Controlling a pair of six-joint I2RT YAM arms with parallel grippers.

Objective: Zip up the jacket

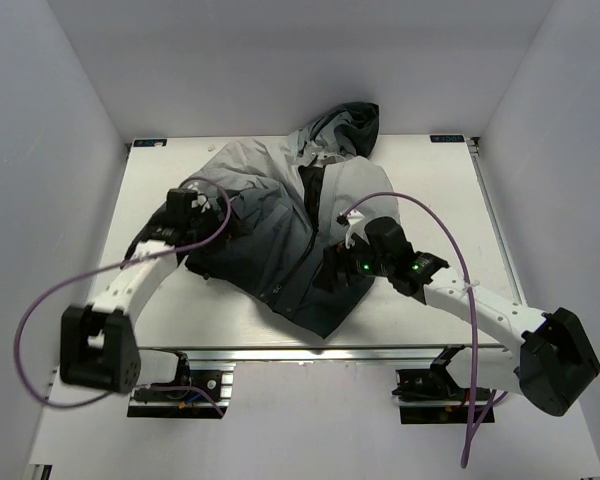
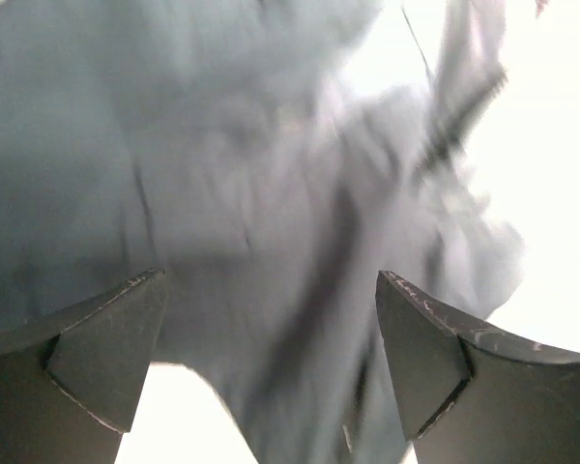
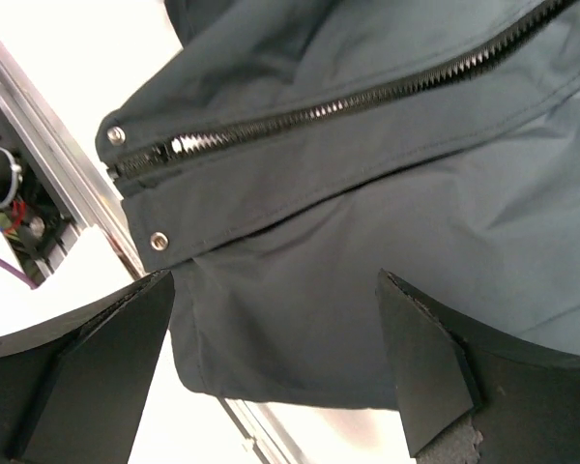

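Observation:
The jacket [image 1: 270,235] lies crumpled on the table, light grey at the shoulders, black at the hem, hood at the back. Its dark front zipper [image 3: 348,97] runs across the top of the right wrist view with its teeth joined, and the zipper pull [image 3: 188,145] lies near the hem by two metal snaps. My right gripper [image 1: 335,268] is open over the hem's right side [image 3: 300,290]. My left gripper [image 1: 212,232] is open over the jacket's left side, with blurred grey fabric [image 2: 232,222] under the jaws.
The table's [image 1: 420,190] front rail [image 3: 48,126] runs close under the hem. Purple cables [image 1: 40,310] loop from both arms. White enclosure walls stand to the left, the right and the back.

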